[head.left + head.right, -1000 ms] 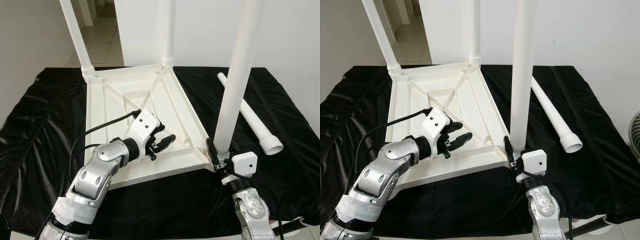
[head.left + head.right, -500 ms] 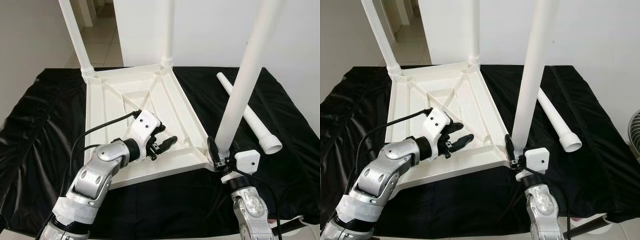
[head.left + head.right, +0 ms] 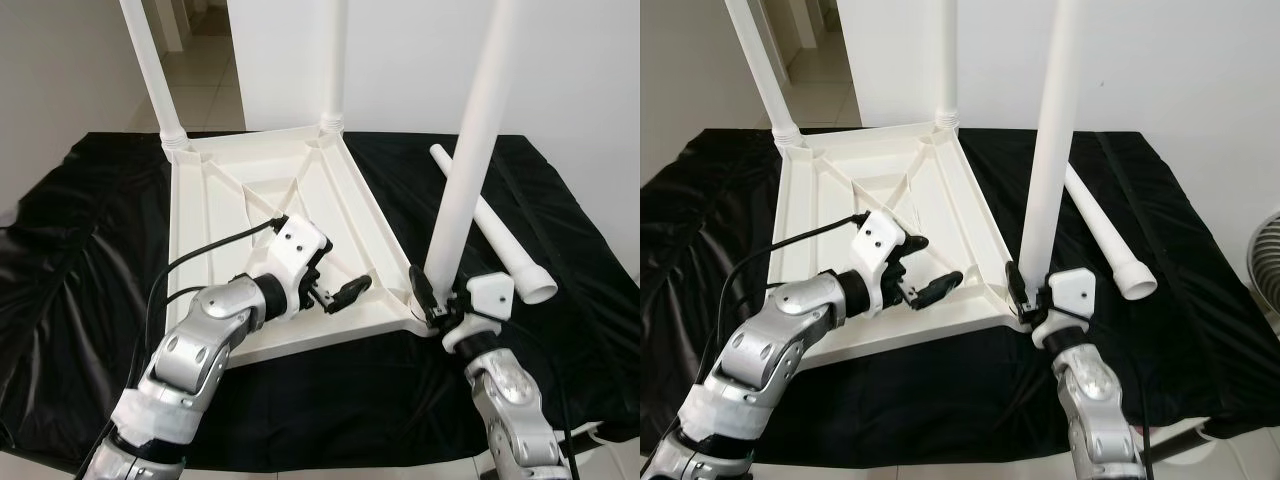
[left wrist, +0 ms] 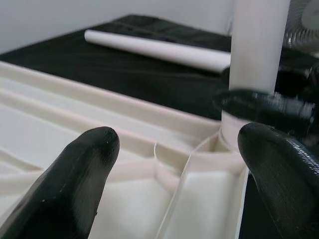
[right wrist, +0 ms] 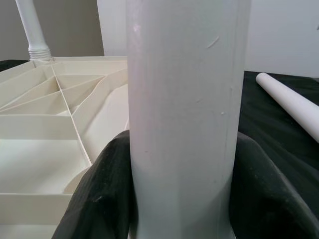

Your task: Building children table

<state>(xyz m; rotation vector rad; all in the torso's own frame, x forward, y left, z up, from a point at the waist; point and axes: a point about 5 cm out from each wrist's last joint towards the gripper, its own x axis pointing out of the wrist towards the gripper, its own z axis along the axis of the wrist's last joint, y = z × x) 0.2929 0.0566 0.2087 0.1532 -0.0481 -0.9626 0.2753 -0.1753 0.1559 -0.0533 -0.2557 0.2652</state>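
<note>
Bright, even light; glossy cloth glare; wrist close-ups perhaps soft.

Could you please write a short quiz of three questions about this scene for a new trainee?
1. True or false: the right gripper is shut on the table leg.
2. How many legs stand in the upturned tabletop? A) one B) two C) three
3. Where is the loose leg lying?

Key:
1. True; its fingers clasp the leg's base at the near corner.
2. C.
3. On the black cloth, to the robot's right of the tabletop.
</note>
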